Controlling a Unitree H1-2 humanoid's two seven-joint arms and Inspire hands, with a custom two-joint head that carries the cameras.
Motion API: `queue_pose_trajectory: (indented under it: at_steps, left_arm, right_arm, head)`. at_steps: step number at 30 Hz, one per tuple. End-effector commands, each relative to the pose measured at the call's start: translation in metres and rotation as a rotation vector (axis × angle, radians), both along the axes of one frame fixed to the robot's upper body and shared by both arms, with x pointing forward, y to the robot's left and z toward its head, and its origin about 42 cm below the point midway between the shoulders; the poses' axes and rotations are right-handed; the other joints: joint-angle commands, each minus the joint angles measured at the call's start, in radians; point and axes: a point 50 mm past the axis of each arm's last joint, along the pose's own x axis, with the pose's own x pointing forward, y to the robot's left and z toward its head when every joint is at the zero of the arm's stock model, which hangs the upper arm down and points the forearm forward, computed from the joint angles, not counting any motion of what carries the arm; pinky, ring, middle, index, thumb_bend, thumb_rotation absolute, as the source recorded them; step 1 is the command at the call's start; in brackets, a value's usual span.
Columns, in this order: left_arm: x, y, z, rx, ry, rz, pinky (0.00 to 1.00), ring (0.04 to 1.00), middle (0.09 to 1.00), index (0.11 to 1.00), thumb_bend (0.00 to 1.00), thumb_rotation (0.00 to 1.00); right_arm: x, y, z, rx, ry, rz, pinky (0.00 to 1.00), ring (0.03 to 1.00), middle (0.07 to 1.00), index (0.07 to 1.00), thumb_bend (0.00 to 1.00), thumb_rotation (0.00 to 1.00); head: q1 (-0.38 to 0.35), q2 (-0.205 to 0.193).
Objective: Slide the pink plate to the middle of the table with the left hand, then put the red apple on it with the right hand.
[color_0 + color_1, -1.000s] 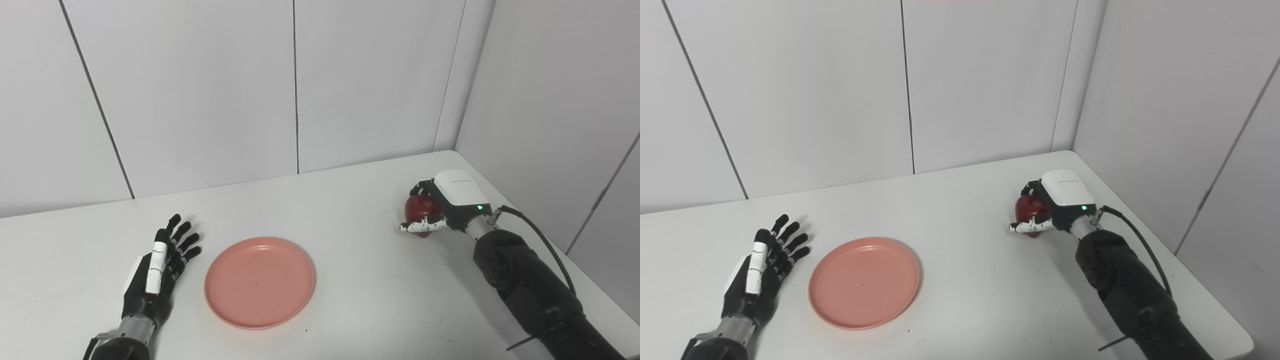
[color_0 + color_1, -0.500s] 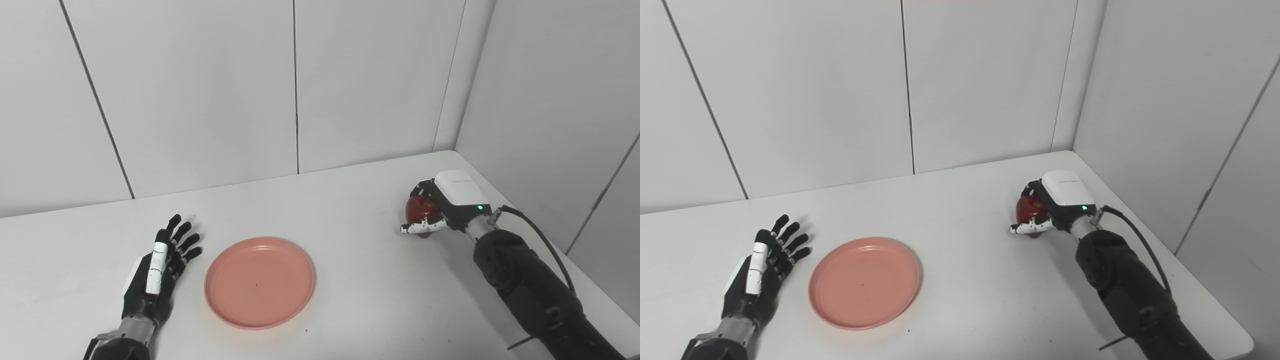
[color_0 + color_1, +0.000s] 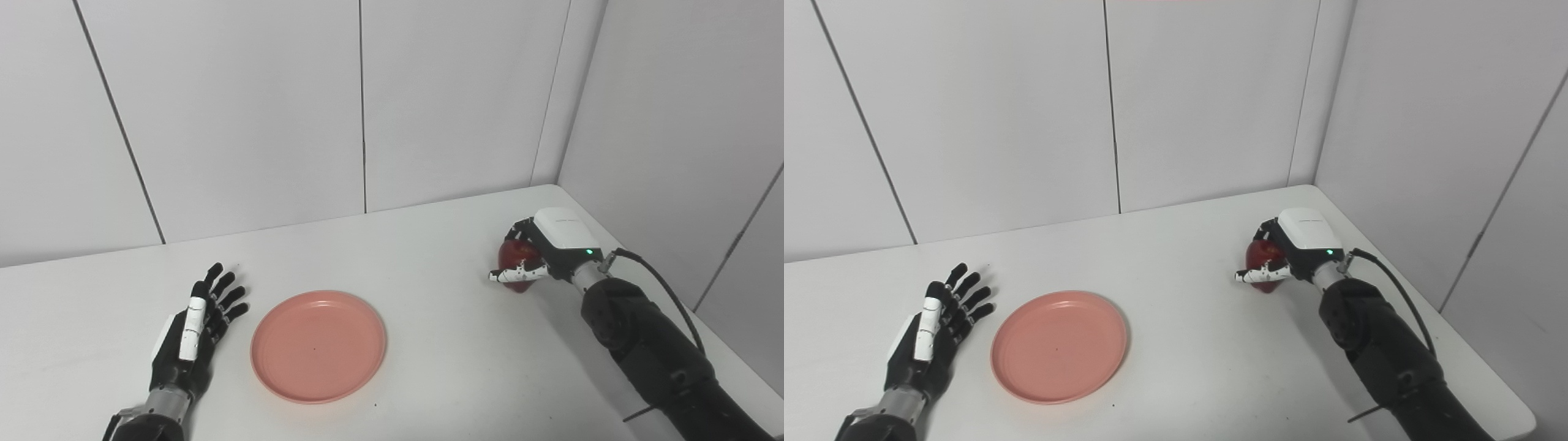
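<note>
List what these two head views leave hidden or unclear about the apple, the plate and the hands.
- Red apple: its right side and underside are covered by the right hand; whether it has left the table cannot be told in either view.
- Right hand: its palm is hidden by its white back cover.
- Left hand: lies open beside the pink plate; the palm faces the plate, unseen.
- Both arms: cut off by the bottom edge.

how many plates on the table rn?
1. The pink plate lies flat on the table, left of centre, beside the open left robot hand and apart from it. None seem hidden.
</note>
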Motion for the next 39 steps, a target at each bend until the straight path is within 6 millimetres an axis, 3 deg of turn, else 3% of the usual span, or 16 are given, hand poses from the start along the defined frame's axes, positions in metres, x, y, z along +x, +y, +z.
queue_pose_trajectory:
  at_steps: [1,7,9,13,15,17,21,26,32,39]
  left_arm:
    - [-0.014,-0.001,-0.021,-0.015,0.066,-0.003,0.85,0.900,0.958,0.952,0.75,0.93]
    - [-0.014,-0.003,-0.022,-0.011,0.065,-0.007,0.85,0.903,0.961,0.953,0.75,0.93]
    - [-0.014,-0.004,-0.021,-0.011,0.065,-0.008,0.84,0.902,0.960,0.951,0.75,0.93]
    - [-0.014,-0.007,-0.021,-0.014,0.066,-0.007,0.85,0.902,0.961,0.951,0.74,0.93]
    - [-0.014,-0.009,-0.022,-0.011,0.065,-0.007,0.84,0.897,0.959,0.949,0.76,0.93]
    - [-0.014,-0.012,-0.022,-0.010,0.064,-0.007,0.84,0.897,0.958,0.949,0.76,0.93]
    - [-0.015,-0.018,-0.022,-0.011,0.059,-0.006,0.82,0.890,0.952,0.944,0.76,0.94]
    - [-0.017,-0.028,-0.020,-0.008,0.056,-0.011,0.80,0.878,0.950,0.949,0.74,0.96]
    - [-0.018,-0.042,-0.017,-0.020,0.056,-0.011,0.78,0.879,0.952,0.932,0.76,0.95]
    - [-0.019,-0.061,-0.013,-0.009,0.045,0.003,0.79,0.880,0.935,0.911,0.80,0.93]
  right_arm:
    - [0.005,-0.006,0.019,-0.017,-0.038,0.002,0.20,0.258,0.334,0.446,0.42,0.40]
    - [0.007,0.004,0.036,-0.043,-0.092,0.045,0.19,0.245,0.326,0.445,0.43,0.37]
    - [0.008,0.012,0.044,-0.055,-0.119,0.070,0.18,0.240,0.322,0.441,0.43,0.40]
    - [0.009,0.026,0.061,-0.068,-0.178,0.130,0.15,0.205,0.280,0.362,0.43,0.42]
    - [0.009,0.035,0.070,-0.081,-0.193,0.149,0.15,0.214,0.293,0.381,0.44,0.50]
    - [0.010,0.046,0.081,-0.099,-0.209,0.175,0.16,0.219,0.300,0.393,0.45,0.51]
    - [0.009,0.067,0.099,-0.144,-0.244,0.237,0.25,0.327,0.413,0.534,0.44,0.53]
    - [0.007,0.096,0.121,-0.140,-0.311,0.307,0.23,0.301,0.388,0.501,0.47,0.58]
    - [0.007,0.121,0.138,-0.123,-0.379,0.403,0.17,0.239,0.328,0.429,0.47,0.50]
    - [0.011,0.147,0.151,-0.115,-0.405,0.481,0.19,0.256,0.343,0.442,0.46,0.56]
  head:
    - [0.001,0.001]
    - [0.006,0.000]
    - [0.009,-0.002]
    - [0.017,-0.004]
    - [0.024,-0.006]
    - [0.033,-0.007]
    - [0.058,-0.016]
    - [0.118,-0.017]
    - [0.188,-0.005]
    - [0.294,0.007]
